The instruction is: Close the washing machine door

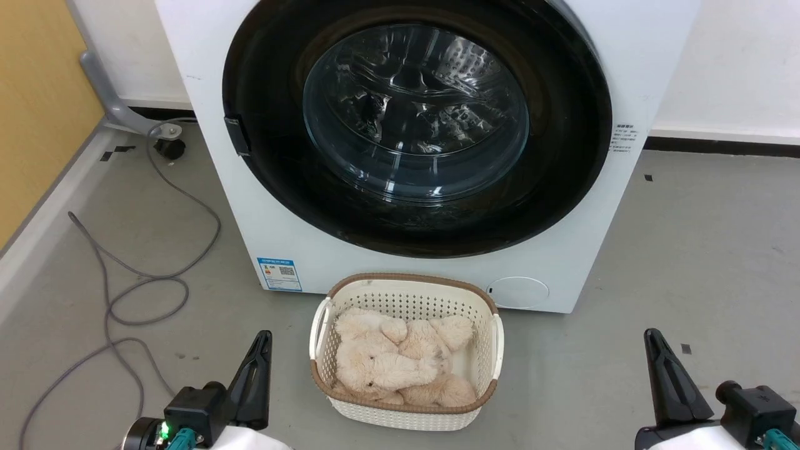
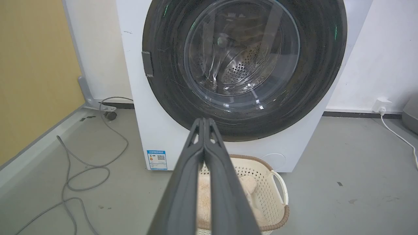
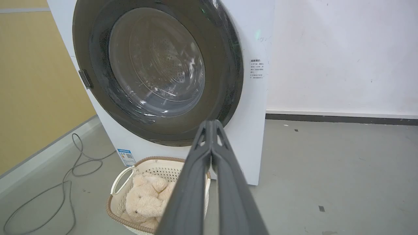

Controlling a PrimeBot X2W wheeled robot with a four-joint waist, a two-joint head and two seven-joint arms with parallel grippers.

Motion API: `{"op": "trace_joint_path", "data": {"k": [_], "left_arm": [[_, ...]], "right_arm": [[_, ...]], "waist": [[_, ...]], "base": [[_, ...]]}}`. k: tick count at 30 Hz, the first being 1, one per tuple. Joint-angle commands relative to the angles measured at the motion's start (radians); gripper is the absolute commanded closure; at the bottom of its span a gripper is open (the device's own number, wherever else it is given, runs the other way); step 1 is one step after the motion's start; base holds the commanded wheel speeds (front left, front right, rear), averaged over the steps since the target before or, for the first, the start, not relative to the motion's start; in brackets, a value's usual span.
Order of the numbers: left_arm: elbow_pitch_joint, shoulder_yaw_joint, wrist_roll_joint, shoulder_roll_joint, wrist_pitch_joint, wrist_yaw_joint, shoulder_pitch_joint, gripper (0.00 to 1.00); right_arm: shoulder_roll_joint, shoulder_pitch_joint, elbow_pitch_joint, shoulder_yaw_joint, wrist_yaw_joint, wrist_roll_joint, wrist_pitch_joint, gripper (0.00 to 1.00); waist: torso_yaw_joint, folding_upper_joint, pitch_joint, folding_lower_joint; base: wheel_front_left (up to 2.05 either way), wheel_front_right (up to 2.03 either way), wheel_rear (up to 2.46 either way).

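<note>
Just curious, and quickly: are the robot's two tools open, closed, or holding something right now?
Left tool: closed, holding nothing.
Right tool: closed, holding nothing.

— Glossy black plastic round the washing machine door [image 1: 569,137], with smooth clear glass in the middle, faintly streaked.

— And behind the glass, shiny perforated steel: the drum [image 2: 241,68]. Smooth white panel on the washing machine [image 1: 644,62] itself, painted-looking, with a slight sheen.

— Cream plastic for the basket [image 1: 400,419], pierced walls, brown woven-look rim. Inside, fluffy beige cloth: a plush toy [image 1: 387,362].

— Matt grey on the floor [image 1: 687,250], smooth but scuffed here and there. Printed, paper-like sticker [image 1: 279,274], blue and white.

— Dark matt plastic, smooth, on the left gripper [image 2: 204,121] and the right gripper [image 3: 212,122] alike.
</note>
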Motion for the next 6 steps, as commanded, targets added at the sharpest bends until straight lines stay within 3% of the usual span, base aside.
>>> {"op": "trace_joint_path", "data": {"k": [1, 6], "left_arm": [[-0.007, 0.005, 0.011, -0.001, 0.008, 0.008, -0.007, 1.0], [-0.012, 0.007, 0.016, -0.001, 0.018, 0.011, -0.009, 1.0]], "right_arm": [[0.002, -0.013, -0.007, 0.002, 0.0, -0.011, 0.005, 1.0], [0.003, -0.017, -0.009, 0.003, 0.0, -0.018, 0.014, 1.0]], "waist": [[-0.001, -0.0001, 0.0, 0.0], [-0.004, -0.0001, 0.001, 0.0]], "base": [[0.0, 0.0, 0.0], [0.0, 0.0, 0.0]]}}
